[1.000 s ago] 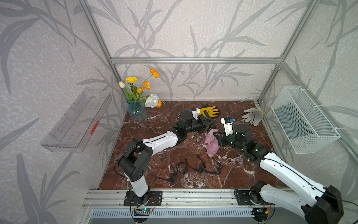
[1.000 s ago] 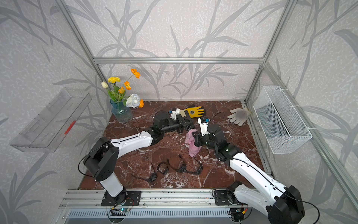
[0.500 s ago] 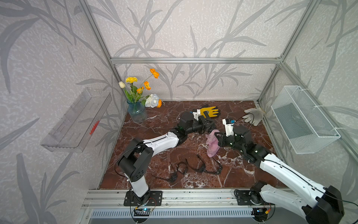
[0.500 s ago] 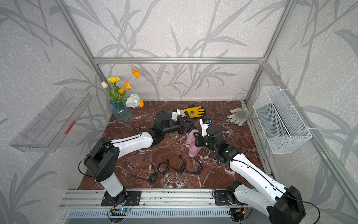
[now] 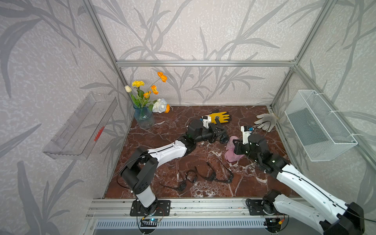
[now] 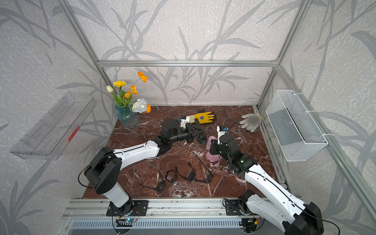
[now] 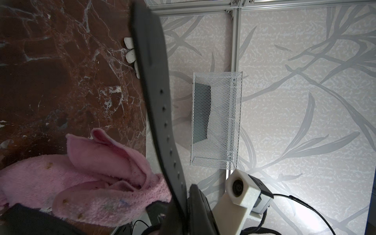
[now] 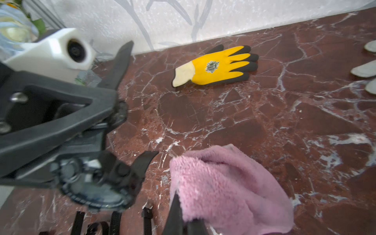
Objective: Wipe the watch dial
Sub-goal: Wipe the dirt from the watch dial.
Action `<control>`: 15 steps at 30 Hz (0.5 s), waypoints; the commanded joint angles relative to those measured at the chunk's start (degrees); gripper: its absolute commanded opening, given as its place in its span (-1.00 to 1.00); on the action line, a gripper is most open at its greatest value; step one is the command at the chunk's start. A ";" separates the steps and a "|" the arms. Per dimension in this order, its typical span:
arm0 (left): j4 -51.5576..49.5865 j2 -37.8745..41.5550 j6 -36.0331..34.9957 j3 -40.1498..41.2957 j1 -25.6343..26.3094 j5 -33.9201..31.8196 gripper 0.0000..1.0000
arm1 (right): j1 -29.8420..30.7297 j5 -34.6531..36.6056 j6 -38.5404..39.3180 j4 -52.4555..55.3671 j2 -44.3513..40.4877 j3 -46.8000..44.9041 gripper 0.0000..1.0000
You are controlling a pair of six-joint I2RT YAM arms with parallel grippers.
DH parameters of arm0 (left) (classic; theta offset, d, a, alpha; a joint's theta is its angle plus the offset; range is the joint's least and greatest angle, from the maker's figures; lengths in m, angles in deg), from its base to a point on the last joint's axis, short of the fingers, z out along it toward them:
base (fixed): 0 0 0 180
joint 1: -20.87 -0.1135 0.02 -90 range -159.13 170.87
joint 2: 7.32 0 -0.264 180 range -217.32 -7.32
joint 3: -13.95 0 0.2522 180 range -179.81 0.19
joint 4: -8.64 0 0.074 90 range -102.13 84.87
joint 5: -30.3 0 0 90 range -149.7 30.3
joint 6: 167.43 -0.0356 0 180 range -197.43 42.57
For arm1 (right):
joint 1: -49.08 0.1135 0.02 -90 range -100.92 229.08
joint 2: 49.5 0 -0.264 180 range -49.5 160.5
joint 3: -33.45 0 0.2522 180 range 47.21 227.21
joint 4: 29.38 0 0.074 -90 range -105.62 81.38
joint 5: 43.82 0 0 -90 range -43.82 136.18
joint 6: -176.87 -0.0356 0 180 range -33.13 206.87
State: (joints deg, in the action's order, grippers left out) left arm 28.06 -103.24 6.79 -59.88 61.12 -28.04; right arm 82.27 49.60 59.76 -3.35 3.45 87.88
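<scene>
Left gripper (image 5: 220, 134) is hovering well above the middle of the table, its jaws clamping together on the watch (image 5: 224, 139). In the right wrist view the dial (image 8: 95, 193) is sitting tilted below the black fingers. The strap (image 7: 162, 114) is running long past the left wrist camera. The watch is hanging well clear of the marble.

Right gripper (image 5: 235, 147) is pinching tight on the pink cloth (image 5: 231, 151), which is bunching out ahead of the fingertips and drooping toward the table. The cloth is sitting just beside the watch, and a narrow gap is showing between them in the right wrist view.

Containers:
- White wire basket (image 5: 319, 126) is hanging on the right wall. A dark shape is showing through the mesh in the left wrist view; cannot tell what it is.
- Clear shelf (image 5: 81, 126) is hanging on the left wall, with a small red item (image 5: 99, 133) showing in it.
- Blue glass vase (image 5: 143, 118) is standing in the far left corner, holding yellow, orange and white flowers (image 5: 146, 93).

Surface: the red-brown marble top (image 5: 162, 130) is showing white veins.
- Yellow glove (image 5: 220, 117) is lying flat just behind the left gripper.
- Grey glove (image 5: 265, 121) is lying in the far right corner.
- Several dark watches (image 5: 203, 177) are lying with straps spread toward the front edge.

Room: walls (image 5: 203, 30) are wearing pale leaf-patterned paper, and an aluminium frame (image 5: 203, 63) is running along the edges.
</scene>
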 commanded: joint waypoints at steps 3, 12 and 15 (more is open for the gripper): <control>2.44 1.20 0.31 0.23 0.25 1.03 -1.00 | -0.13 -13.85 1.27 -7.29 -2.58 -0.76 -1.00; 2.40 1.09 0.39 0.22 0.26 1.04 -1.00 | 0.34 -20.00 0.32 -13.96 0.31 -0.33 -1.00; 2.24 1.36 0.29 0.37 0.30 0.98 -1.00 | 0.76 -21.58 -0.13 -16.93 2.32 -0.01 -1.00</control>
State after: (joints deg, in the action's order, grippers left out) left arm 28.76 -103.24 7.21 -59.82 60.92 -28.13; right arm 82.18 32.84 59.86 -11.57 4.63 87.20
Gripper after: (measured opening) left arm 0.062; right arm 0.055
